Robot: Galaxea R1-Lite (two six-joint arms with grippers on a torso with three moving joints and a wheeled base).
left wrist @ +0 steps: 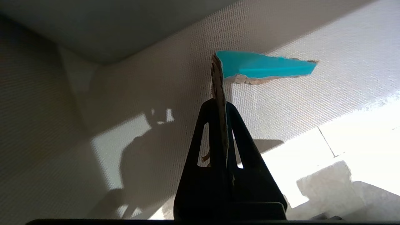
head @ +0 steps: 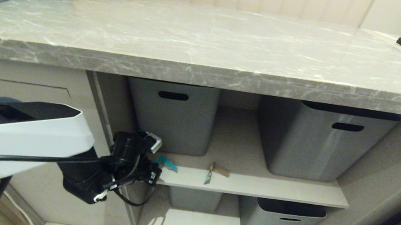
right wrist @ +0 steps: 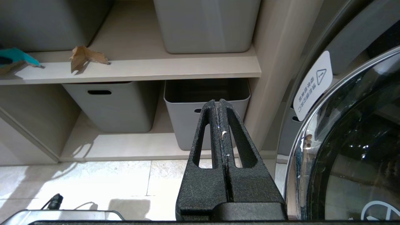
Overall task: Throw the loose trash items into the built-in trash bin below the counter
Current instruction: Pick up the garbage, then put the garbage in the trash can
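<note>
Beneath the counter (head: 212, 44), at the left end of the upper shelf (head: 254, 184), your left hand (left wrist: 222, 107) was clamped on a teal scrap (left wrist: 262, 67). You could see the scrap's torn brown edge running up between the two fingers (left wrist: 240, 137), its teal face bent off to one side above them. A second scrap (head: 215, 171), bent and mostly brown, stood on the same shelf, apart from the hand, in the gap between the two upper tubs (head: 319, 141). Your right hand (right wrist: 221, 104) hung low outside the head view with its fingers pressed together on nothing, facing the lower shelf's tubs (right wrist: 206, 106). Behind your left arm, the beige cabinet front (head: 13, 75) showed a sliver of blue sticker (head: 6, 100).
</note>
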